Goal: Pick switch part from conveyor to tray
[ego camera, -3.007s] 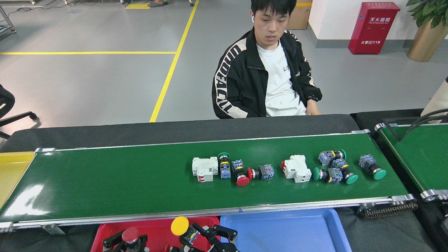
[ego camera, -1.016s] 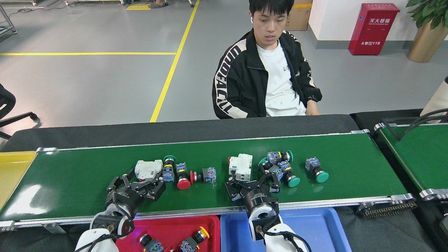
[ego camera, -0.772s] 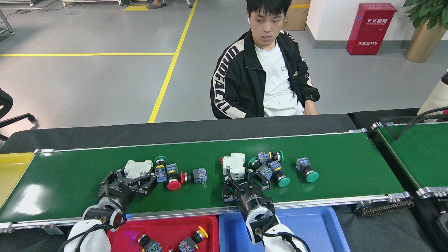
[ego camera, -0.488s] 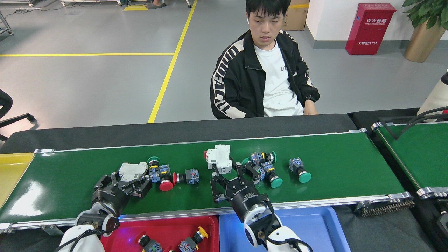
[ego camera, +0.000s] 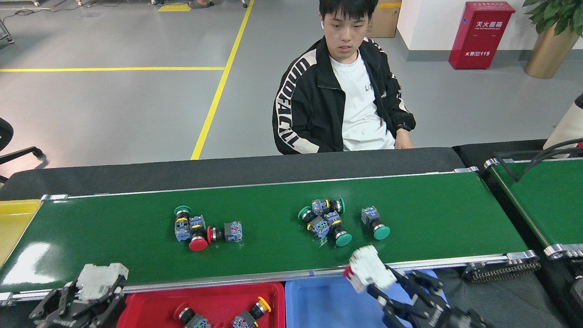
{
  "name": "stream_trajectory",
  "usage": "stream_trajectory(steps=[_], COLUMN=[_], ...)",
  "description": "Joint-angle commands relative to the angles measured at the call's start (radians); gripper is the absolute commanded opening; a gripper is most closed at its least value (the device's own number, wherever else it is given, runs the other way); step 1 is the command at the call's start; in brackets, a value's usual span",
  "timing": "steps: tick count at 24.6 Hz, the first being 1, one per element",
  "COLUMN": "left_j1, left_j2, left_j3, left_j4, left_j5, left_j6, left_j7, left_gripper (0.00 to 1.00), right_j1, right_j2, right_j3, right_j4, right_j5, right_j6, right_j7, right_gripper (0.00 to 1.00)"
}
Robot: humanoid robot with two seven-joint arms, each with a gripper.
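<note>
The right claw (ego camera: 380, 284) is clenched on a white circuit breaker (ego camera: 368, 269) with a red lever at its lower left end, held over the near rail of the conveyor (ego camera: 273, 255) and just above the far right part of the blue tray (ego camera: 319, 305). The left claw (ego camera: 86, 296) grips a second white breaker (ego camera: 100, 277) off the near left corner of the belt, beside the left edge of the red tray (ego camera: 218, 296), not yet over it.

Both breakers look like rigid moulded plastic blocks: probably light, hard, not fragile, with smooth flat sides that could slip if pinched near a corner. Taking them across the broad flat faces, near the middle of the body and clear of the lever, seems safest.

The red tray holds a few push-button switches, one with a yellow cap (ego camera: 262, 301) and one with a red cap (ego camera: 180, 312). On the belt, a group of three push buttons (ego camera: 200, 228) lies left of centre, one green-capped and two red-capped. Right of centre sits a tight cluster of green-capped buttons (ego camera: 325, 221), with a single green one (ego camera: 375, 223) just beside it to the right. These have round caps and blocky contact bodies; the square body offers the better hold, since the cap would roll.

A person (ego camera: 341, 91) sits beyond the far edge of the surface.
</note>
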Motion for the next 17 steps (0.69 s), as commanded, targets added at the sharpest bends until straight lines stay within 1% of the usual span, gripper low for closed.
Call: stream_trajectory(steps=[1,2,3,4,5,7,9,11,13,14,16,17], left_j1=[0.023,0.031,0.029,0.026,0.02,-0.012,-0.055,-0.113,-0.191,-0.215,-0.256,-0.267], left_j2=[-0.001,-0.004,-0.009,-0.01,-0.009,-0.01,-0.001,0.004,0.01,0.008,-0.007,-0.018], left_j3=[-0.002,-0.007,-0.016,-0.019,-0.022,-0.05,-0.128,-0.234,-0.366,-0.416,-0.567,-0.642], left_j4=[-0.052,-0.053,-0.053,-0.053,-0.053,-0.053,-0.053,-0.053,-0.053,-0.052,-0.052,-0.048], left_j5=[0.009,0.009,0.009,0.009,0.009,-0.002,-0.03,-0.056,-0.102,-0.129,-0.2,-0.238], left_j6=[-0.039,-0.073,-0.12,-0.182,-0.217,-0.217,-0.217,-0.217,-0.217,-0.217,-0.217,-0.217], left_j7=[0.006,0.006,0.006,0.006,0.007,0.006,0.004,0.001,-0.013,-0.014,-0.017,-0.019], left_gripper=[0.06,0.06,0.06,0.06,0.06,0.06,0.07,0.07,0.07,0.07,0.08,0.08], right_j1=[0.022,0.036,0.051,0.059,0.058,0.054,0.05,0.03,-0.025,-0.048,-0.105,-0.123], right_j2=[0.0,0.002,0.008,0.023,0.036,0.066,0.109,0.152,0.198,0.212,0.238,0.255], right_j3=[-0.049,-0.07,-0.09,-0.108,-0.119,-0.139,-0.17,-0.185,-0.184,-0.184,-0.178,-0.171], right_j4=[-0.006,0.003,0.02,0.029,0.029,0.028,0.023,0.011,0.0,0.0,-0.003,-0.003], right_j5=[-0.005,-0.005,-0.005,-0.008,-0.011,-0.011,-0.011,-0.011,-0.008,-0.001,0.025,0.055], right_j6=[-0.028,-0.028,-0.028,-0.028,-0.028,-0.028,-0.028,-0.028,-0.028,-0.017,0.115,0.174], right_j7=[-0.008,0.0,0.011,0.023,0.024,0.027,0.03,0.053,0.069,0.07,0.072,0.072], right_gripper=[0.28,0.55,0.95,0.99,0.99,0.99,0.99,0.99,0.98,0.98,0.98,0.98])
